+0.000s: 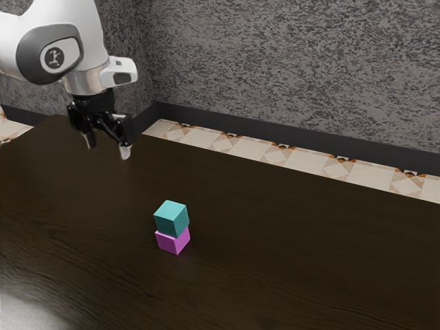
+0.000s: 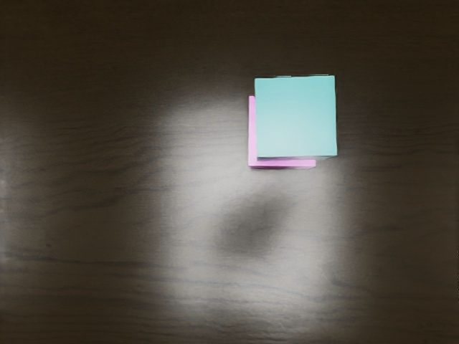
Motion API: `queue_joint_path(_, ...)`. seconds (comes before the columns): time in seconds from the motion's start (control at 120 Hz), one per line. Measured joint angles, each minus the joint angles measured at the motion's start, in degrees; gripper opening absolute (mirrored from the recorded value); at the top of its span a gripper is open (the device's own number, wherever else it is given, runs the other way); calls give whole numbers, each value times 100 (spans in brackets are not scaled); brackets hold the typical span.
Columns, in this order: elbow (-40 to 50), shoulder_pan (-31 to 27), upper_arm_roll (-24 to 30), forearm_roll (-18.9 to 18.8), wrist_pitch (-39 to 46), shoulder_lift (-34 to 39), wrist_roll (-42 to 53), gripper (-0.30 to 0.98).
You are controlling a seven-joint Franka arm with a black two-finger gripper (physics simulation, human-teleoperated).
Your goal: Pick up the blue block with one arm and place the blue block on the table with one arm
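Note:
My gripper (image 1: 107, 150) hangs above the table toward the exterior view's upper left, its two fingertips standing well apart with nothing between them. The blue block (image 1: 171, 218), teal in colour, rests on top of a pink-purple block (image 1: 173, 240), lower than my hand and off to the exterior view's right. From the wrist camera, the blue block (image 2: 295, 117) covers most of the pink block (image 2: 252, 136), whose edges peek out along two sides.
The dark wooden table (image 1: 289, 247) carries the two-block stack. Beyond its far edge lie a patterned tile floor (image 1: 278, 152) and a rough grey wall (image 1: 295, 69).

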State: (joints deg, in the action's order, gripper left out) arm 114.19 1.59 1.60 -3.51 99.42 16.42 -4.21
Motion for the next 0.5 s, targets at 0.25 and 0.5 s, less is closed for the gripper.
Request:
queue_joint_path(0.25,-342,1,5,-205,616,-707,-112,69)
queue_joint_path(0.5,-806,-21,-11,-171,1307,-2277,-193,69)
